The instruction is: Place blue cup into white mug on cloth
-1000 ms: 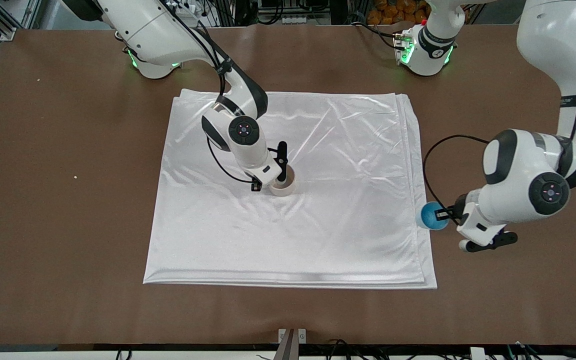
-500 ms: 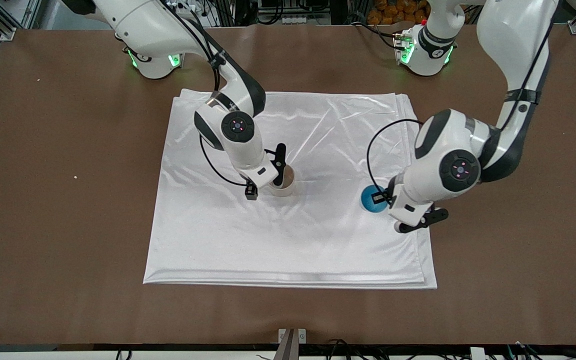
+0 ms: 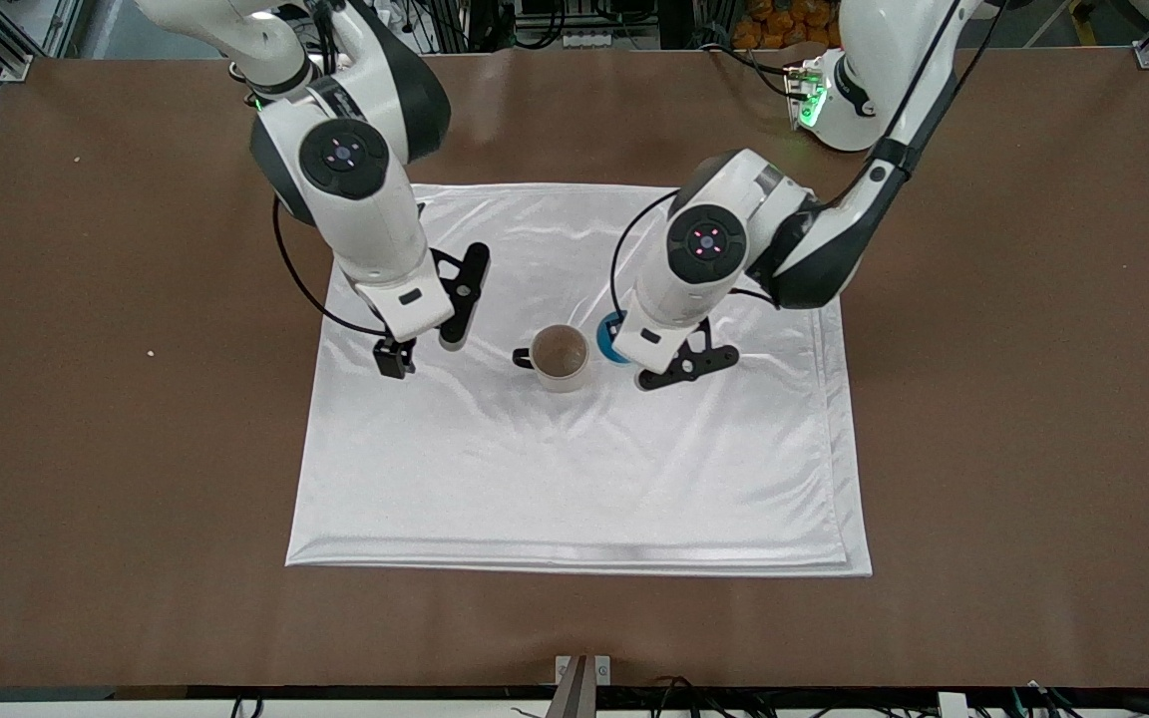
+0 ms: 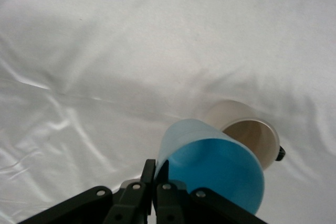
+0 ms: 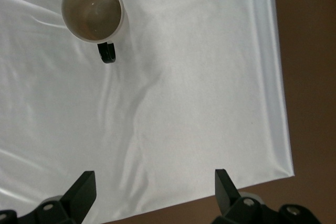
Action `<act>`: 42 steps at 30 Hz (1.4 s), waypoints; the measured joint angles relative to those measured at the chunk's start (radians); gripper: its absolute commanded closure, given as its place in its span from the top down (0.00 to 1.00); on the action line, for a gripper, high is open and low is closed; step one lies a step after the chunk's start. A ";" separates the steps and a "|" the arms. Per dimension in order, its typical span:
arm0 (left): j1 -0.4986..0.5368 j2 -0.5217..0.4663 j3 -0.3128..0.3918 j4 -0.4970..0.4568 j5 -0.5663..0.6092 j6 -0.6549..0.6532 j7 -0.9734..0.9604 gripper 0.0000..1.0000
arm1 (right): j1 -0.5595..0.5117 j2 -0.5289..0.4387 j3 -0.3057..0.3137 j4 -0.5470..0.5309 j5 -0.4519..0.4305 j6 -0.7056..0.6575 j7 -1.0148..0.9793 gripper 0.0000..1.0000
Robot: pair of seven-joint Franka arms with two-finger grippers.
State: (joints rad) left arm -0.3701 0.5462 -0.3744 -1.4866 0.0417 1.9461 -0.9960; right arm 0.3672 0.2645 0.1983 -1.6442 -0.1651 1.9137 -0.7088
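The white mug (image 3: 562,356) stands upright on the cloth (image 3: 574,479) near its middle, its black handle toward the right arm's end. My left gripper (image 3: 617,344) is shut on the rim of the blue cup (image 3: 606,337) and holds it tilted just above the cloth, right beside the mug. The left wrist view shows the left gripper (image 4: 156,169) pinching the cup (image 4: 215,166) with the mug (image 4: 252,135) close by. My right gripper (image 3: 423,351) is open and empty over the cloth. Its wrist view shows the right gripper (image 5: 156,182) apart from the mug (image 5: 93,10).
The cloth lies on a brown table (image 3: 1013,399). A small pale crumb (image 3: 151,352) lies on the table toward the right arm's end. The cloth's edge and bare table (image 5: 310,77) show in the right wrist view.
My right gripper let go of the mug, rose and drew back toward its own end. My left arm carried the blue cup from the cloth's edge to beside the mug.
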 measured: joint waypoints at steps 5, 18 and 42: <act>-0.037 0.011 0.001 0.003 0.000 0.046 -0.017 0.00 | -0.057 -0.064 0.000 -0.001 0.009 -0.058 0.003 1.00; -0.154 0.064 0.059 0.004 0.000 0.190 -0.019 0.00 | -0.200 -0.238 -0.001 -0.046 0.022 -0.152 0.001 1.00; -0.232 0.144 0.143 0.007 0.004 0.269 -0.026 0.62 | -0.446 -0.342 -0.012 -0.092 0.074 -0.185 0.137 1.00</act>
State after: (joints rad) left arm -0.6023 0.6900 -0.2314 -1.4792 0.0458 2.2152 -1.0217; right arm -0.0786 -0.0774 0.1862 -1.7362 -0.0910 1.7285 -0.5721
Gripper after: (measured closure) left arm 0.938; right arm 0.000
